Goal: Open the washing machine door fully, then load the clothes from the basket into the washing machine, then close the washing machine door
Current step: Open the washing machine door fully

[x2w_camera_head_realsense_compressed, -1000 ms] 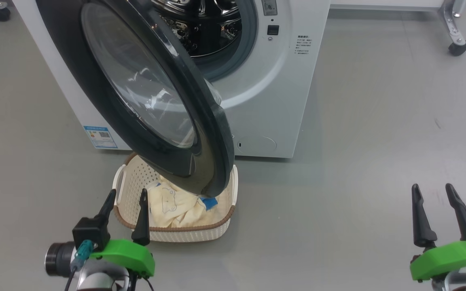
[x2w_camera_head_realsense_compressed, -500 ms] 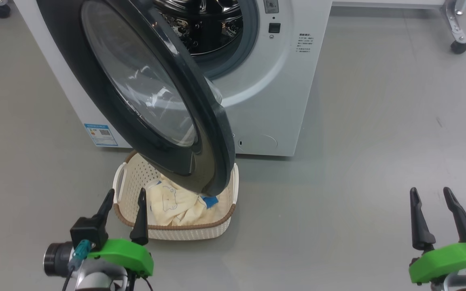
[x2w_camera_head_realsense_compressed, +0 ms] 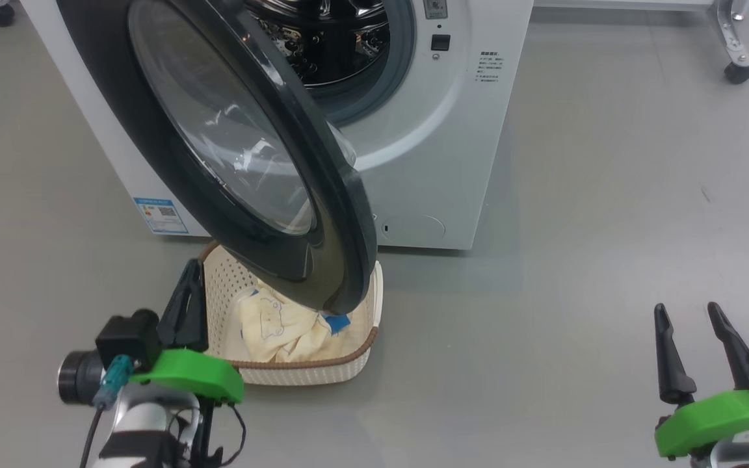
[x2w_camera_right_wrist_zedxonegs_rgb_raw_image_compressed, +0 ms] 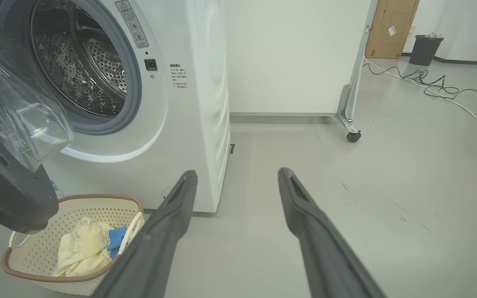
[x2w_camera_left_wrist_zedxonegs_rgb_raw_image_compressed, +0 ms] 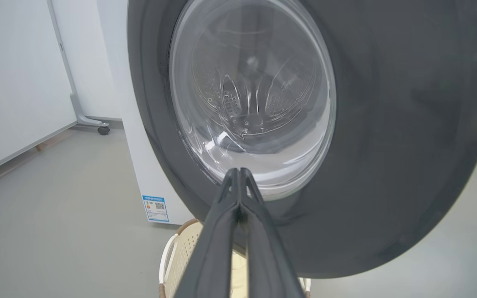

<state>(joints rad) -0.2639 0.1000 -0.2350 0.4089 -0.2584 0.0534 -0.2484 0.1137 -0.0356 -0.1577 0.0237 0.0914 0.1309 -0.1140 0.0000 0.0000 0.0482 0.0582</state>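
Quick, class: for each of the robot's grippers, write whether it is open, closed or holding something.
Left gripper: closed, holding nothing.
Right gripper: open, empty.

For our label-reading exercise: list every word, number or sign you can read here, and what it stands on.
Nothing reads clearly.
Blue label sticker on the washing machine: too small.
Printed lines right of its opening: blurred.
Warning sticker with a triangle sign: too small.
Label on the cardboard box: too small.
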